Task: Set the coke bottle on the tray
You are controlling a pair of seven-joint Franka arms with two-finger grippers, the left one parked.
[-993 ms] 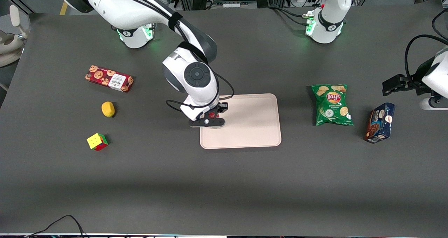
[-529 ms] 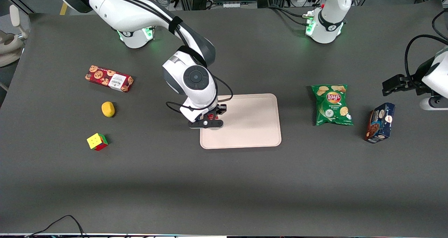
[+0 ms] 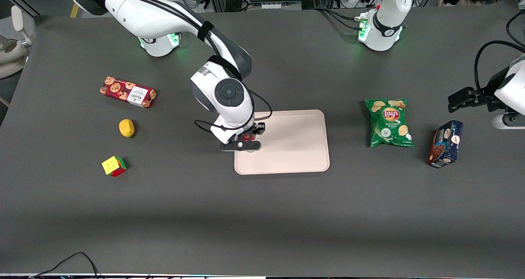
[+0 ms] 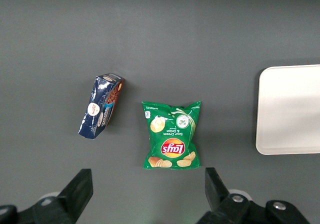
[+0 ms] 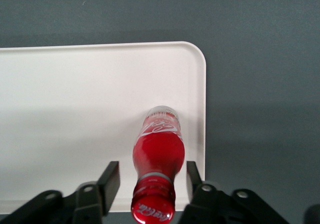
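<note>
Already the small red plastic coke bottle (image 5: 157, 156) stood near the left edge of the pale beige flat tray (image 5: 75, 109), tool (image 5: 152, 181) spread around it, only withdrawal left

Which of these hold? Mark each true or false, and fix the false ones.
1. The bottle stands upright on the tray. True.
2. The gripper is open, with one finger on each side of the bottle. True.
3. The bottle is in the tray's middle. False: it stands close to the rim, at the working arm's end.
4. The lemon is nearer the front camera than the cookie box. True.
5. The cube sits on the tray. False: the cube rests on the table, toward the working arm's end.
</note>
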